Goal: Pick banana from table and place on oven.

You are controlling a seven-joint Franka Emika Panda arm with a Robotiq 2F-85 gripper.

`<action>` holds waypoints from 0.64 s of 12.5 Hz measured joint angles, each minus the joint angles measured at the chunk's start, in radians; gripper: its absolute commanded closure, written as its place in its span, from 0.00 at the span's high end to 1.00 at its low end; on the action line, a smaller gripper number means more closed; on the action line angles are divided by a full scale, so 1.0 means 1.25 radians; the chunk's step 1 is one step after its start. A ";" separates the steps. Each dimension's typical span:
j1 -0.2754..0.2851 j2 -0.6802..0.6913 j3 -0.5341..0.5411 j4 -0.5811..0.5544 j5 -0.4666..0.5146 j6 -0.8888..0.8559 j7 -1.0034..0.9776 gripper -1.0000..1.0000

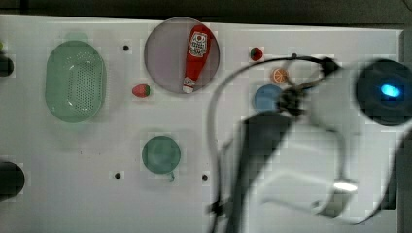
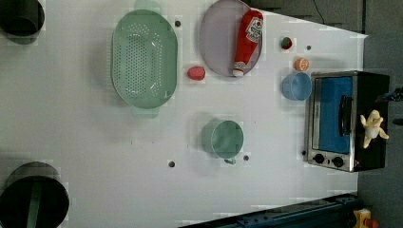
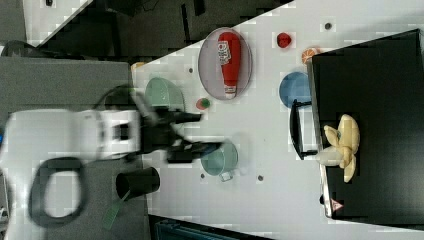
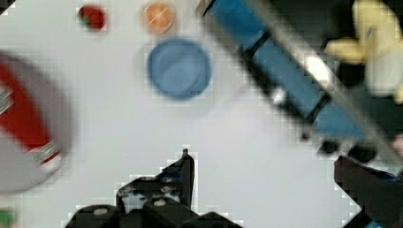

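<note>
1. I see the banana (image 3: 342,145) lying on the oven (image 3: 380,100) top, near its front edge.
2. My pincer (image 4: 266,175) is spread wide and empty over the surface (image 4: 142,133).
3. In the top view my blurred arm covers the oven, at 4 o'clock of the blue bowl (image 1: 266,97).

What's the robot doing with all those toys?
It was putting a toy banana on the oven, and that looks done: the banana lies on the oven's black top. The gripper is open and holds nothing, up over the white table. The ketchup bottle lies on its plate.
</note>
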 measured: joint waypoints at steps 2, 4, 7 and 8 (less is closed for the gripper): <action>0.019 -0.070 0.093 -0.009 0.006 -0.025 0.177 1.00; 0.052 -0.129 0.150 -0.008 0.005 -0.025 0.300 1.00; 0.061 -0.215 0.189 -0.035 0.014 -0.032 0.363 1.00; 0.061 -0.233 0.186 -0.048 0.026 -0.032 0.363 1.00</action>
